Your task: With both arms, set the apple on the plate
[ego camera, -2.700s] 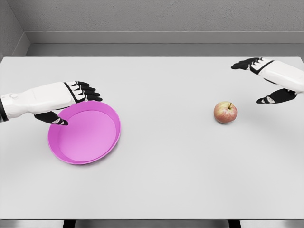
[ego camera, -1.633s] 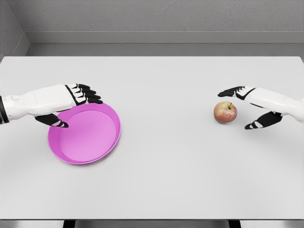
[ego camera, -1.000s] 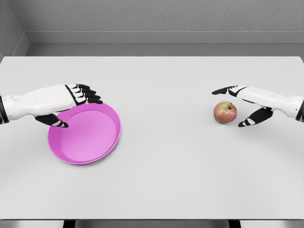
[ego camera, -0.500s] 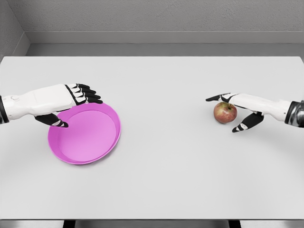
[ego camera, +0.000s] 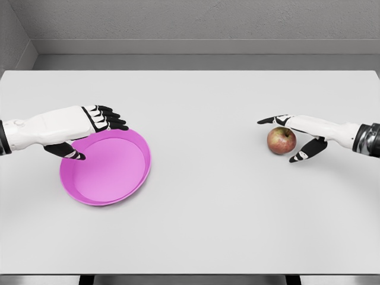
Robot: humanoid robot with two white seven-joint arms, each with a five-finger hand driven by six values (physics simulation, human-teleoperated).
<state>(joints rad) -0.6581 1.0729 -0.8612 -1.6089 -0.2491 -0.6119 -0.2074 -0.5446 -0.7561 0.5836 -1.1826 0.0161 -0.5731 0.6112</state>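
While right hand (ego camera: pixel 297 135) brackets red-yellow apple (ego camera: pixel 281 141) at 3 o'clock — fingers wide, not closed — left hand (ego camera: pixel 83 127) relaxed over pink plate (ego camera: pixel 127 181) rim at 9.

The right hand (ego camera: pixel 297 133) has swung down from the table's far side to bracket the apple (ego camera: pixel 281 141).

apple (ego camera: pixel 281 141) red-yellow | plate (ego camera: pixel 105 168) magenta-pink | table (ego camera: pixel 208 208) pale grey | robot hand (ego camera: pixel 292 134) white, black fingertips

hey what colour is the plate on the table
The plate is bright pink-magenta, plain with no pattern, seen clearly in the head view.
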